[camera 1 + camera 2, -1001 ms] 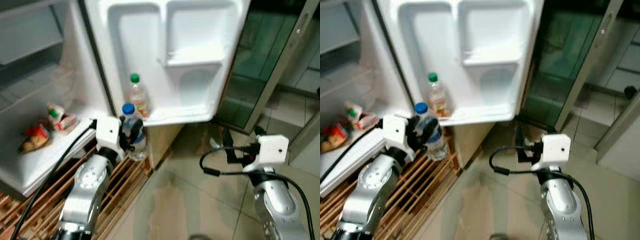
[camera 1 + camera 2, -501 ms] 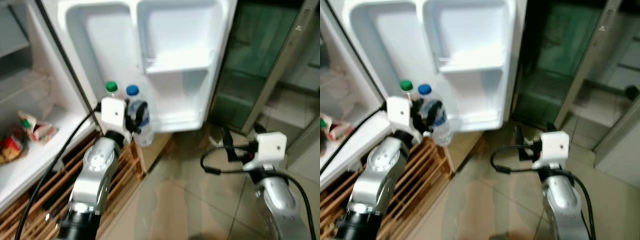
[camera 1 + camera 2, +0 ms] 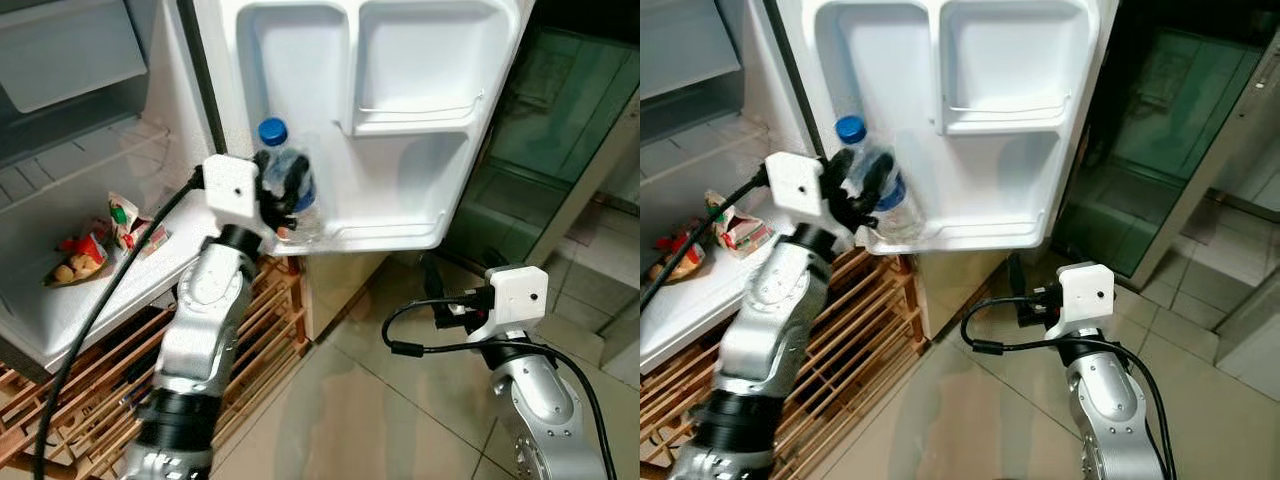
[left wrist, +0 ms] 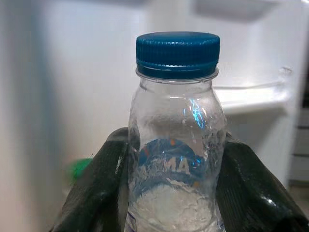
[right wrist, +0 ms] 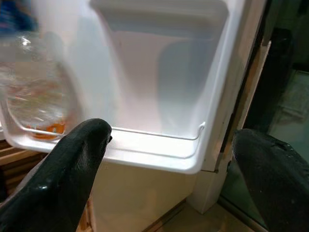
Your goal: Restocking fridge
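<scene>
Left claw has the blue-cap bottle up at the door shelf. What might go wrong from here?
The left claw holds the blue-cap bottle high on its body, so it may tip on release.

A green-capped bottle already stands in the door shelf beside it and might get knocked over.

The bottle's base may catch the shelf's front rail.

Two silver arms carry white wrist boxes, black cables and black-fingered claws.
</scene>
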`<state>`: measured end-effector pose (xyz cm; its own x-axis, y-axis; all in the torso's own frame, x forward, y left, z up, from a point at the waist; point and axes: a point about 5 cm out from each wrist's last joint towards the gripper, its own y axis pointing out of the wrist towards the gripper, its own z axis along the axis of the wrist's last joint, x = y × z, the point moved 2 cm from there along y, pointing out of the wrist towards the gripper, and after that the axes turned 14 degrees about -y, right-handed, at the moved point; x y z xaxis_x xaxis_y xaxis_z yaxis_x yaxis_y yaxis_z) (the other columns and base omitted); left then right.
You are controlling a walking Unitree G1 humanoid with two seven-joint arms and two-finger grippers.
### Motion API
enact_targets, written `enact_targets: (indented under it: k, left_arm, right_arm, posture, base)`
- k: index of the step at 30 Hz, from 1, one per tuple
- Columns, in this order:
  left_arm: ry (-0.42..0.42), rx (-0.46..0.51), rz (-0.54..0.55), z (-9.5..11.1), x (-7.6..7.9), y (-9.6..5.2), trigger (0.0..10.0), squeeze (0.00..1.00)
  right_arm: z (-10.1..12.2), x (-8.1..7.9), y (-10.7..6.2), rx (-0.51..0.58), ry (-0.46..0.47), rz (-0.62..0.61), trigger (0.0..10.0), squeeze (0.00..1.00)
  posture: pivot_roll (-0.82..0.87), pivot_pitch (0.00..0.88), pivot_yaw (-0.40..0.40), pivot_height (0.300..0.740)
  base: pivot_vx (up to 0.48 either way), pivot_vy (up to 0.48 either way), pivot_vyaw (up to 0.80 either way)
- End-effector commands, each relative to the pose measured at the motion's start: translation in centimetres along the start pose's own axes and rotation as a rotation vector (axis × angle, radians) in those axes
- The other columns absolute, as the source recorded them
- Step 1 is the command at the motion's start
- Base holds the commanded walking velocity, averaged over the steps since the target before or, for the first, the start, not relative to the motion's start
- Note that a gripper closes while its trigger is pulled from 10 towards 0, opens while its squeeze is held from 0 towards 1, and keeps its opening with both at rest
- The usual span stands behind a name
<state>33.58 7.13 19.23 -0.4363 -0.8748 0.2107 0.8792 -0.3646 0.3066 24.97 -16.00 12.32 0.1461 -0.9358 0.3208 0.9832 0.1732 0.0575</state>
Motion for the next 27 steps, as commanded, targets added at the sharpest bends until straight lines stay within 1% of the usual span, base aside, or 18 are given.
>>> enact_targets:
  k: [1, 2, 3, 4, 6, 8, 9, 10, 12, 16, 20, 22, 23, 26, 27]
  left_arm:
    - [0.018, 0.046, -0.032, 0.7, 0.8, 0.9, 10.0, 0.0]
    - [0.014, 0.044, -0.038, 0.6, 1.1, 1.3, 10.0, 0.0]
    - [0.018, 0.055, -0.04, 0.3, 1.3, 2.0, 10.0, 0.0]
    - [0.018, 0.055, -0.04, 0.3, 1.3, 2.0, 10.0, 0.0]
    - [0.05, 0.087, -0.019, 0.0, 1.3, 2.8, 10.0, 0.0]
    - [0.149, 0.121, 0.015, -0.1, 1.1, 3.3, 10.0, 0.0]
    - [0.221, 0.162, 0.025, 0.3, 1.2, 3.7, 10.0, 0.0]
    - [0.221, 0.162, 0.025, 0.3, 1.2, 3.7, 10.0, 0.0]
    - [0.257, 0.204, 0.027, 0.9, 1.1, 3.8, 10.0, 0.0]
    - [0.365, 0.254, 0.005, 1.5, 0.6, 3.7, 10.0, 0.0]
    - [0.478, 0.276, 0.01, 0.6, -0.1, 3.5, 10.0, 0.0]
    - [0.48, 0.242, 0.04, -0.5, -0.5, 3.3, 10.0, 0.0]
    - [0.48, 0.242, 0.04, -0.5, -0.5, 3.3, 10.0, 0.0]
    - [0.472, 0.179, 0.087, -2.5, -0.9, 2.7, 10.0, 0.0]
    - [0.449, 0.139, 0.106, -3.5, -1.0, 2.4, 10.0, 0.0]
  right_arm:
    - [0.6, 0.0, 0.0, 0.019, -0.02, 0.011, 10.0, 0.03]
    - [0.7, 0.1, -0.1, 0.021, -0.024, 0.009, 10.0, 0.02]
    - [0.7, 0.3, -0.1, 0.02, -0.026, 0.0, 10.0, 0.02]
    - [0.7, 0.3, -0.1, 0.02, -0.026, 0.0, 10.0, 0.02]
    - [0.7, 0.2, -0.2, 0.019, -0.025, -0.004, 10.0, 0.02]
    - [0.9, -0.1, -0.5, 0.022, -0.032, 0.005, 10.0, 0.03]
    - [0.9, -0.3, -0.9, 0.019, -0.041, 0.015, 10.0, 0.02]
    - [0.9, -0.3, -0.9, 0.019, -0.041, 0.015, 10.0, 0.02]
    - [0.9, -0.4, -1.4, 0.012, -0.044, 0.016, 10.0, 0.02]
    - [0.8, -0.3, -2.0, -0.004, -0.041, -0.001, 10.0, 0.02]
    - [0.7, -0.5, -2.5, -0.019, -0.039, 0.003, 10.0, 0.02]
    - [0.7, -0.5, -2.8, -0.027, -0.041, 0.01, 10.0, 0.02]
    - [0.7, -0.5, -2.8, -0.027, -0.041, 0.01, 10.0, 0.02]
    - [0.5, -0.5, -3.2, -0.04, -0.044, 0.012, 10.0, 0.02]
    - [0.5, -0.4, -3.3, -0.044, -0.045, 0.011, 10.0, 0.03]
  posture:
    - [-0.35, 0.0, 0.054, 0.74]
    - [-0.36, 0.0, 0.054, 0.74]
    - [-0.36, 0.0, 0.055, 0.74]
    - [-0.36, 0.0, 0.055, 0.74]
    - [-0.38, 0.0, 0.057, 0.74]
    - [-0.4, 0.0, 0.067, 0.74]
    - [-0.41, 0.0, 0.073, 0.74]
    - [-0.41, 0.0, 0.073, 0.74]
    - [-0.43, 0.0, 0.081, 0.74]
    - [-0.43, 0.0, 0.085, 0.74]
    - [-0.43, 0.0, 0.082, 0.74]
    - [-0.43, 0.0, 0.081, 0.74]
    - [-0.43, 0.0, 0.081, 0.74]
    - [-0.44, 0.0, 0.082, 0.74]
    - [-0.44, 0.002, 0.082, 0.74]
  base:
    - [0.0, 0.0, 0.0]
    - [0.0, 0.0, 0.0]
    - [0.0, 0.0, 0.0]
    - [0.0, 0.0, 0.0]
    - [0.0, 0.0, 0.0]
    - [0.0, 0.0, 0.0]
    - [0.0, 0.0, 0.0]
    - [0.0, 0.0, 0.0]
    - [0.0, 0.0, 0.0]
    - [0.0, 0.0, 0.0]
    - [0.0, 0.0, 0.0]
    - [0.0, 0.0, 0.0]
    - [0.0, 0.0, 0.0]
    - [0.0, 0.0, 0.0]
    - [0.0, 0.0, 0.0]
